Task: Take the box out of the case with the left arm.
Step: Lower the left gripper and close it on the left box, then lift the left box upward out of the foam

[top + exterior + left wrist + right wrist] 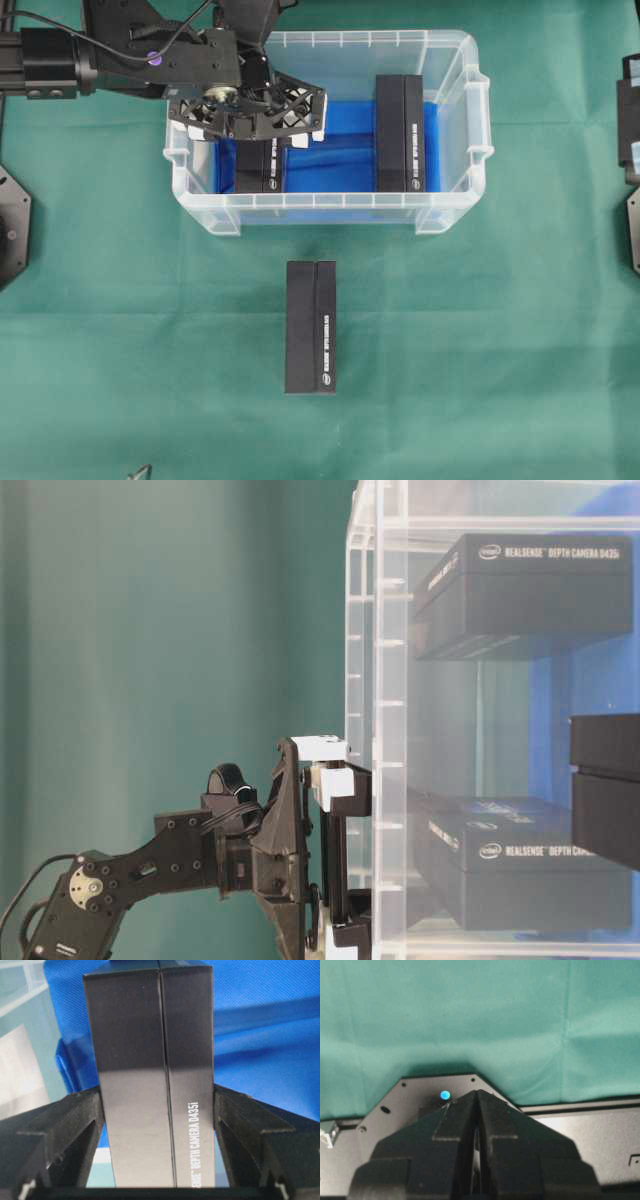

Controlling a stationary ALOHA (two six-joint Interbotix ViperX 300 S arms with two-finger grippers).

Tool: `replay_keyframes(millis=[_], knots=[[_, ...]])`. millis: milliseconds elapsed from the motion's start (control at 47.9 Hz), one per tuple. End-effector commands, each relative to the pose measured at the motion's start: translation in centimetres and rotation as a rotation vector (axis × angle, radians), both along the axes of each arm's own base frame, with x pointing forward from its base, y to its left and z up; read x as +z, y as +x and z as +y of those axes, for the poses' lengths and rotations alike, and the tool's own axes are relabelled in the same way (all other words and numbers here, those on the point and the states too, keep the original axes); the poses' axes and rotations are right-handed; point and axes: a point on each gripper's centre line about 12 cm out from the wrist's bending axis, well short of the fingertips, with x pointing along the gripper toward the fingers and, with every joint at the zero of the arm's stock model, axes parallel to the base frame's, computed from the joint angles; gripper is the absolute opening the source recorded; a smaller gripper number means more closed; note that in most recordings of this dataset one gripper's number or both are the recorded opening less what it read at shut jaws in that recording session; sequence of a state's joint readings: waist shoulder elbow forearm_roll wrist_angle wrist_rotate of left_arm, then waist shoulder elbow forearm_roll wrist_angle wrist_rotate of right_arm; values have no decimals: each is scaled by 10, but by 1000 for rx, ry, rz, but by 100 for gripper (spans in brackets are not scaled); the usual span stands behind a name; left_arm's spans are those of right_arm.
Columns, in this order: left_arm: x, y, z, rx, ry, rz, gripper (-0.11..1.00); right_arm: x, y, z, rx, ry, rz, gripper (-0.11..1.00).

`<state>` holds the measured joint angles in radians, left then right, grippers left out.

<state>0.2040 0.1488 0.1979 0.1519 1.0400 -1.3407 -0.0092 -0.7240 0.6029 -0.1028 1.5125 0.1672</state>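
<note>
Left arm [150,875] enters from lower left, black, against a green backdrop. Its gripper [335,855] with white blocks sits at the clear wall of the case [385,730]; whether the jaws grip anything cannot be told here. Through the plastic: a black box labelled RealSense [525,595] near the top, a second box [510,865] low down, blue lining [560,690] behind. A third dark box [607,785] cuts in at the right edge.

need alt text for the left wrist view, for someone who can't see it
A black box printed "DEPTH CAMERA D435i" stands between the two black fingers of the left gripper, which press against its sides. Behind it is the bright blue lining of the case, with a bit of clear plastic wall at upper left.
</note>
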Motion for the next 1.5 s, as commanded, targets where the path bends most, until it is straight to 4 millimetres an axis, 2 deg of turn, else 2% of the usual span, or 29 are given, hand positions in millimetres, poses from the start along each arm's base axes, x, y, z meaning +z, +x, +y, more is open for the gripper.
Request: replay_keyframes(millis=[0,251,522,752,940,1148,1295,1483], knots=[[5,1,-4,3,-3,-25,63,3,1,0,-3,2,-12,2],[26,0,-10,17,-10,-51,63,3,1,0,-3,2,-14,2],[57,-1,-19,16,-7,-70,63,3,1,0,-3,2,-14,2],[105,-5,-21,26,2,-124,63,3,1,0,-3,2,-14,2],[155,-20,-22,42,6,-147,63,3,1,0,-3,2,-11,2],[191,-29,-24,48,6,-140,63,3,1,0,-3,2,-14,2],[207,-31,-24,53,6,-145,63,3,1,0,-3,2,-12,2],[211,-31,-24,53,6,-148,63,3,1,0,-3,2,-14,2]])
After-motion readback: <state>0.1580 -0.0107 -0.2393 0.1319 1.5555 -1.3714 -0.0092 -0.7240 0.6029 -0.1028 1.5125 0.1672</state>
